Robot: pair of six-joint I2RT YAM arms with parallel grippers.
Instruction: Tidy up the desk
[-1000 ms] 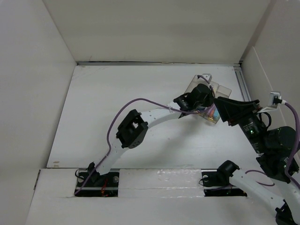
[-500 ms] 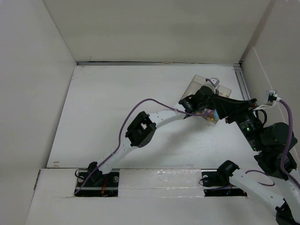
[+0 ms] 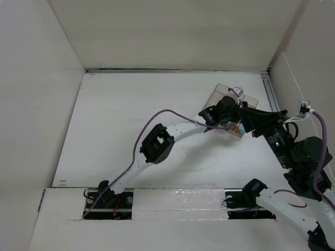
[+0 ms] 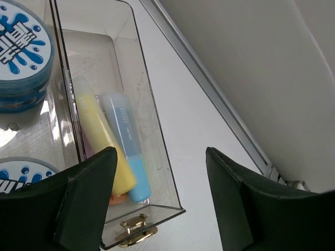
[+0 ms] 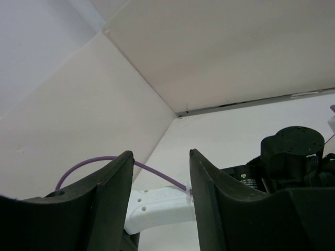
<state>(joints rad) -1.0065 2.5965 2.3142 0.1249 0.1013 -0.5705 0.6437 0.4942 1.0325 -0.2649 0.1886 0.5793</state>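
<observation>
1. Left end effector: fingers apart, empty, above clear tray near far-right corner of white counter, which lies under both arms.
2. Right end effector: apart, empty.
3. Yellow marker and blue marker lie side by side in the tray.

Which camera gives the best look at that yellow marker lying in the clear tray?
The left wrist view: the yellow marker lies plainly in the end compartment of the clear tray, beside a blue marker. In the top view the arms cover most of the tray, hiding it. The right wrist view misses it.
</observation>
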